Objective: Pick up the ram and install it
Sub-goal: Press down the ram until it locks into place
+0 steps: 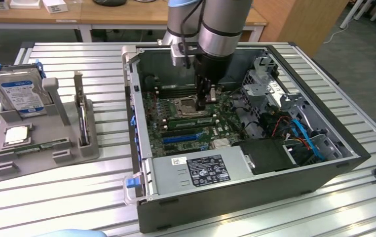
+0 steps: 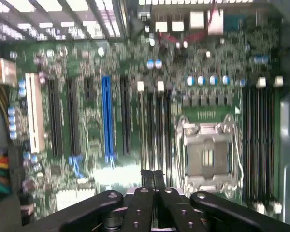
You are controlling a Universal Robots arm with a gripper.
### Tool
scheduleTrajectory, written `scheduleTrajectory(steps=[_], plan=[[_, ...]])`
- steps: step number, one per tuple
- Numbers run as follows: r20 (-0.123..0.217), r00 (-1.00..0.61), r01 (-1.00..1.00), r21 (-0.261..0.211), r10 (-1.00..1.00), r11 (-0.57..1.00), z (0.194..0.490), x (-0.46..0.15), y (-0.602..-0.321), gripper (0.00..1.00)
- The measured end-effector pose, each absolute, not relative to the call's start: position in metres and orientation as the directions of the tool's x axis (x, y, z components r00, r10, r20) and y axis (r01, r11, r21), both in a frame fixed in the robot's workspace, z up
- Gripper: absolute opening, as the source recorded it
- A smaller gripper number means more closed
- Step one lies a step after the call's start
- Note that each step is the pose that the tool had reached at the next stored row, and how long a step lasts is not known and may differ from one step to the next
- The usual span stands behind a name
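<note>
Claw [image 2: 153,175] of the silver-grey robot arm [image 1: 224,24] is found fully shut, its black fingers [image 2: 144,203] pressed together at the tips, and no object is seen held between them. It is positioned inside the open black computer case [image 1: 241,207], which is laid on the slatted metal table [image 1: 76,64]. It is held just above the green motherboard [image 1: 156,129], beside the square silver CPU socket [image 1: 186,104]. In the wrist view the fingertips are placed over the bank of dark memory slots [image 2: 154,130] next to that socket. A long, narrow green ram stick [image 1: 189,115] is noted standing in this bank, directly under the claw; whether it is touched or fully seated cannot be told. A second narrow green stick [image 1: 40,146] is noted lying low in the grey plastic holder [image 1: 43,165] on the exterior view's left, well apart from the case. In the same holder are recorded a blue-labelled hard drive [image 1: 20,94], an upright expansion card [image 1: 81,113] and a square silver chip [image 1: 16,134].
</note>
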State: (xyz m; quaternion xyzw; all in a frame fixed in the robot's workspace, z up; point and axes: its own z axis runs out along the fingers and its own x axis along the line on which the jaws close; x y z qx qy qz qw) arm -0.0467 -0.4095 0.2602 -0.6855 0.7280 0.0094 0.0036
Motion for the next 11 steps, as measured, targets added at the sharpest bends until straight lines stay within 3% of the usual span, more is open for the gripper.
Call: scheduleTrajectory(steps=[11], plan=[[-0.021, -0.060, -0.998, 0.009, -0.998, 0.060, 0.259, -0.004, -0.409, 0.10]])
